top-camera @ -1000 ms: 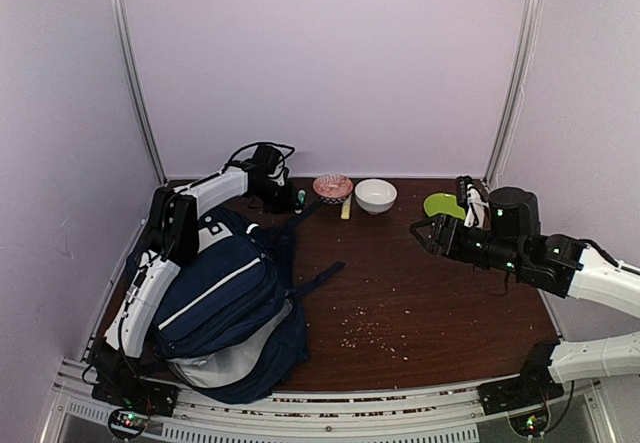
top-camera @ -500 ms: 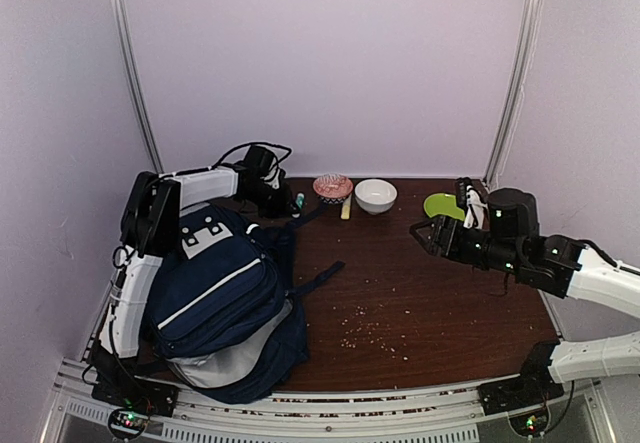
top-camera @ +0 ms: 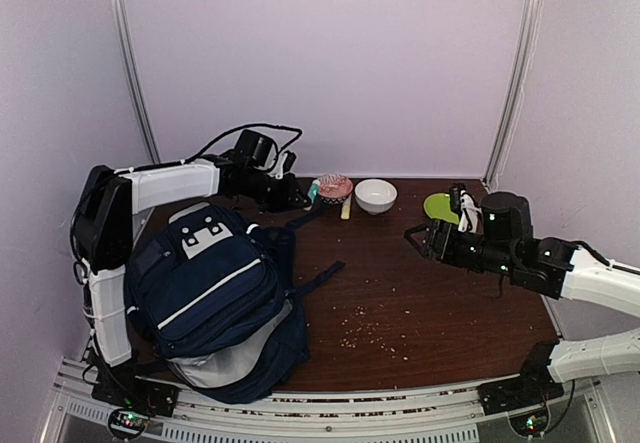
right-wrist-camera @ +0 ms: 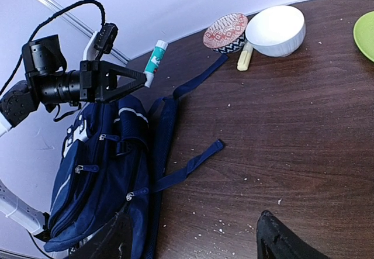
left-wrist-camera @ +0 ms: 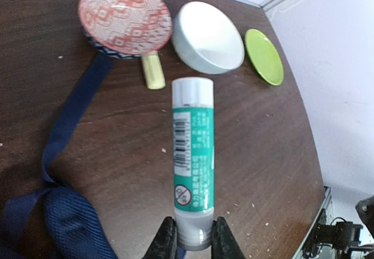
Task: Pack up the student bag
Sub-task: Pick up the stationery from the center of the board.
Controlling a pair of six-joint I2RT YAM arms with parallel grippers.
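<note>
The student bag (top-camera: 215, 293), navy with thin white stripes and a white patch, lies at the table's left with its grey-lined mouth toward the near edge; it also shows in the right wrist view (right-wrist-camera: 99, 171). My left gripper (top-camera: 298, 196) (left-wrist-camera: 194, 228) hangs above the table behind the bag, shut on the base of a green-and-white glue stick (left-wrist-camera: 193, 165) (right-wrist-camera: 155, 57) that points toward the bowls. My right gripper (top-camera: 415, 235) (right-wrist-camera: 193, 235) hovers open over the table's right half with nothing between its fingers.
At the back stand a red patterned bowl (top-camera: 332, 186), a white bowl (top-camera: 375, 195) and a green plate (top-camera: 441, 205). A short yellowish stick (top-camera: 346, 208) lies between the bowls. Bag straps (top-camera: 320, 275) trail onto the table's middle. Crumbs (top-camera: 370, 335) lie near the front.
My left arm has risen and swung right, carrying the glue stick from behind the bag toward the patterned bowl. The right gripper has shifted slightly left.
</note>
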